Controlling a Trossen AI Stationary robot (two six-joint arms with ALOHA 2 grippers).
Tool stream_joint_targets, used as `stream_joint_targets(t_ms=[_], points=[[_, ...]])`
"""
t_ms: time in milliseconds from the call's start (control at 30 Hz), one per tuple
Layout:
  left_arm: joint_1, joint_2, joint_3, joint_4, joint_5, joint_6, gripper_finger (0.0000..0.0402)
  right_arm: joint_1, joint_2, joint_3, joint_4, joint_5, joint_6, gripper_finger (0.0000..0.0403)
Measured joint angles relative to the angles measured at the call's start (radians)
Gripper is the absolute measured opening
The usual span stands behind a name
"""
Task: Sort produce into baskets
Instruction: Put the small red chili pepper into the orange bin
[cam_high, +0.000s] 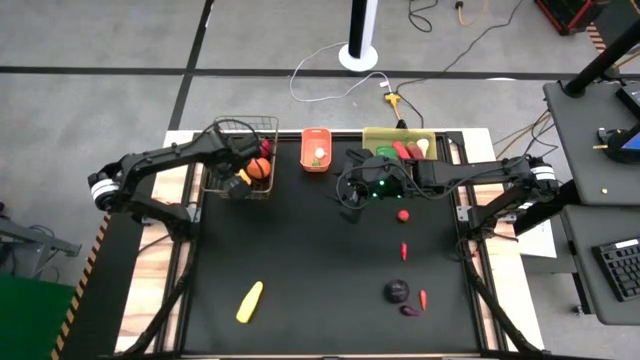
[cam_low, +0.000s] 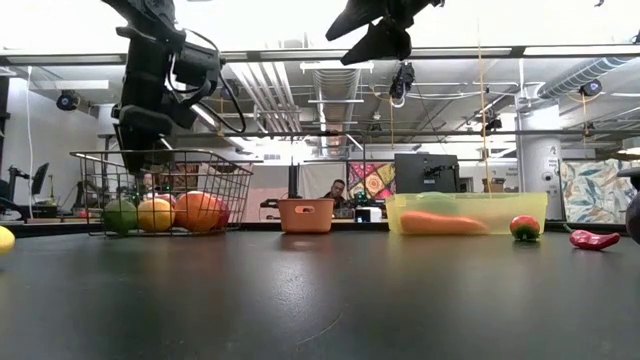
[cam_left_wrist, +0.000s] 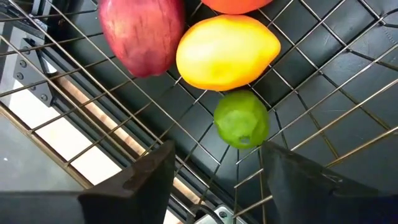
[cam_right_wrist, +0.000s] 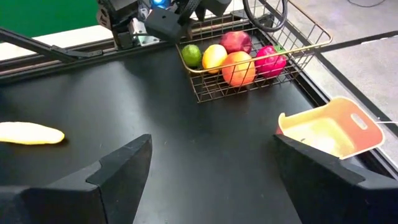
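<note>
The dark wire basket (cam_high: 246, 160) stands at the far left and holds a green lime (cam_left_wrist: 241, 119), a yellow lemon (cam_left_wrist: 227, 51), a red apple (cam_left_wrist: 142, 34) and an orange (cam_high: 259, 169). My left gripper (cam_high: 238, 184) is open and empty over the basket's near-left part, just above the lime; it also shows in the left wrist view (cam_left_wrist: 214, 177). My right gripper (cam_high: 351, 194) is open and empty, high over the table's middle, near the yellow-green bin (cam_high: 398, 148); the right wrist view shows it too (cam_right_wrist: 211, 165). The orange basket (cam_high: 316, 150) stands between the two containers.
On the table lie a yellow corn (cam_high: 250, 302) at the near left, a small red fruit (cam_high: 403, 214), a red chilli (cam_high: 404, 250), a purple eggplant (cam_high: 397, 291), another chilli (cam_high: 423, 298) and a small purple piece (cam_high: 410, 310). The bin holds a carrot (cam_low: 440, 223) and green and red pieces.
</note>
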Motion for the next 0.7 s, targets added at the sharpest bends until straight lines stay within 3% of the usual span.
stream_joint_targets(t_ms=[367,700], points=[[-0.026,-0.05,0.0,0.001,0.0,-0.081,0.0222,0.0,-0.002,0.001,-0.036,-0.001,0.053,0.0325],[-0.245,-0.261,0.0,0.155,-0.019,-0.195,0.0221,0.003,-0.002,0.031,-0.357,-0.006,0.264,0.0324]])
